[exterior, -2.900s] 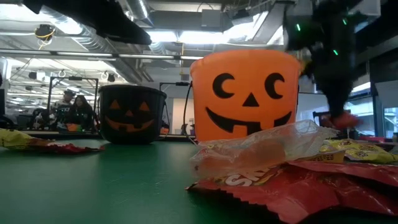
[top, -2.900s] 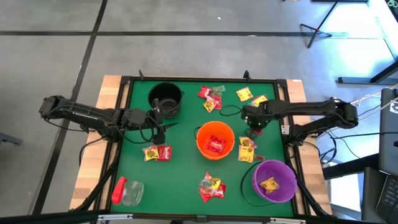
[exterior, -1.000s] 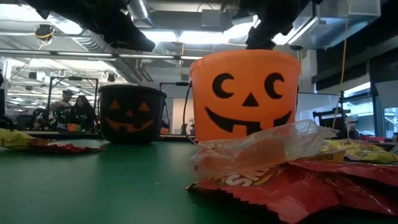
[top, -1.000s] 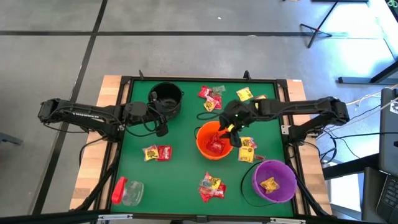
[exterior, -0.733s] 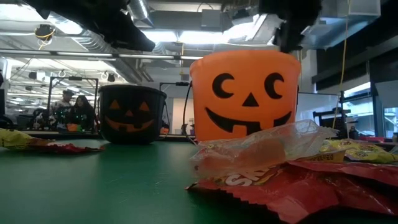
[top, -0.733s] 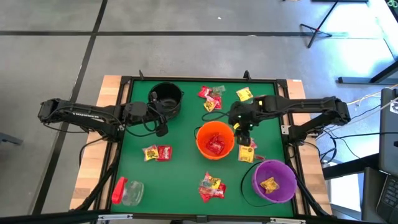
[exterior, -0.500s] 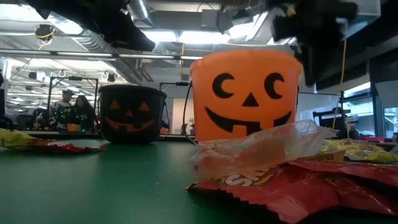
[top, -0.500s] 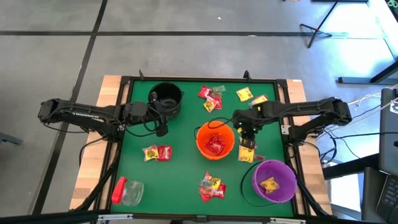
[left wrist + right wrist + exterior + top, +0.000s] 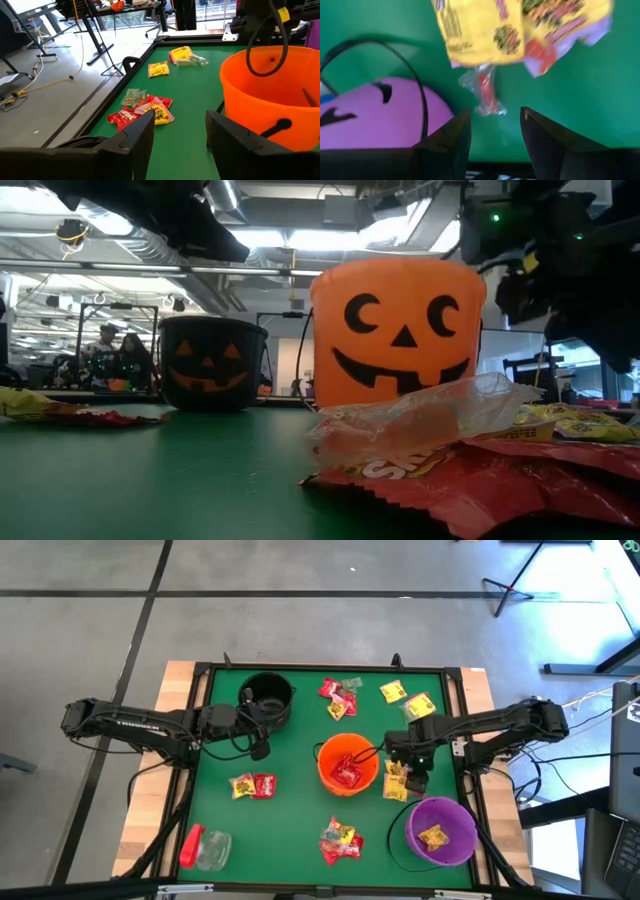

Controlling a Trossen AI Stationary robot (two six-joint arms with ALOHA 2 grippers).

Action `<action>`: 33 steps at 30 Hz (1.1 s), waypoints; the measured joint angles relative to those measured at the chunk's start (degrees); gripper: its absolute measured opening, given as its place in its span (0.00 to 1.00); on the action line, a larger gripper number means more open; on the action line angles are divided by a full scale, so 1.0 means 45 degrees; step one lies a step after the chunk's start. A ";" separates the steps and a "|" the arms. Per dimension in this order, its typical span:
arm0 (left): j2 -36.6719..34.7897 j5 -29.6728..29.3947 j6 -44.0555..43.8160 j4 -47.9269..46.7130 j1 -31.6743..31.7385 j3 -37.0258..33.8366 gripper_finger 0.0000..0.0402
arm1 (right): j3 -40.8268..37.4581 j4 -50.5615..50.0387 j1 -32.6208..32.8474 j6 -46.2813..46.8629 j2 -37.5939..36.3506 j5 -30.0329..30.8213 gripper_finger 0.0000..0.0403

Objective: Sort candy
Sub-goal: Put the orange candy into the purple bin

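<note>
Centrally in the high view lies the green table (image 9: 290, 800), with the left arm reaching in from the frame's left and the right arm from the right. An orange bucket (image 9: 346, 765) sits just right of the middle, with red candy inside; a black bucket (image 9: 267, 698) stands toward the upper left of the mat, and a purple bucket (image 9: 441, 830) with a yellow packet in it occupies the lower right. A red-capped clear jar (image 9: 203, 847) lies on its side at the lower left corner.

The right gripper (image 9: 416, 778) hangs between the orange bucket and the purple one, over a yellow candy packet (image 9: 396, 780) lying just right of the orange bucket. Its wrist view shows its two fingers (image 9: 445, 145) spread apart with nothing between them, the yellow packets (image 9: 520, 27) and a small clear wrapper with red in it (image 9: 485, 92) on the mat ahead, and the purple bucket's wall (image 9: 375, 117) to one side.

The left gripper (image 9: 262, 743) waits just below the black bucket, jaws parted and empty; its wrist view looks past them at the orange bucket (image 9: 272, 95).

More candy lies scattered: a red and greenish cluster (image 9: 338, 698) at upper centre, two yellow packets (image 9: 405, 697) at upper right, a pair (image 9: 252, 785) at middle left, and a pile (image 9: 341, 840) at lower centre.
</note>
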 joint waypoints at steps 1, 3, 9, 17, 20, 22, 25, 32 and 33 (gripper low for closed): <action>0.0000 0.0000 0.0000 -0.0003 0.0000 -0.0004 0.42 | -0.0108 0.0080 0.0000 -0.0111 0.0000 -0.0270 0.41; 0.0000 0.0005 0.0000 -0.0020 0.0000 -0.0005 0.42 | -0.0313 0.0352 0.0000 -0.0186 0.0000 -0.0615 0.41; 0.0000 0.0092 -0.0006 -0.0050 0.0000 0.0000 0.42 | -0.0670 0.1351 -0.0006 -0.0249 0.0000 -0.0689 0.41; 0.0000 0.0092 0.0024 -0.0090 0.0000 -0.0004 0.42 | 0.0374 0.1700 -0.0010 -0.0347 -0.0262 0.0493 0.41; -0.0002 0.0157 0.0013 -0.0110 0.0000 -0.0003 0.42 | 0.0899 0.1765 -0.0010 -0.0359 -0.0735 0.0928 0.41; 0.0000 0.0190 -0.0006 -0.0151 -0.0005 -0.0004 0.42 | 0.1052 0.1638 -0.0010 -0.0228 -0.1188 0.1168 0.41; 0.0000 0.0189 -0.0039 -0.0160 0.0000 0.0000 0.42 | 0.0977 0.1149 -0.0010 0.0525 -0.2087 0.1635 0.41; 0.0000 0.0189 -0.0051 -0.0180 -0.0005 -0.0002 0.42 | 0.0127 -0.0193 -0.0010 0.2186 -0.4264 0.2388 0.41; 0.0000 0.0189 -0.0053 -0.0181 -0.0005 -0.0004 0.42 | -0.0090 -0.0193 -0.0010 0.2364 -0.4467 0.2345 0.41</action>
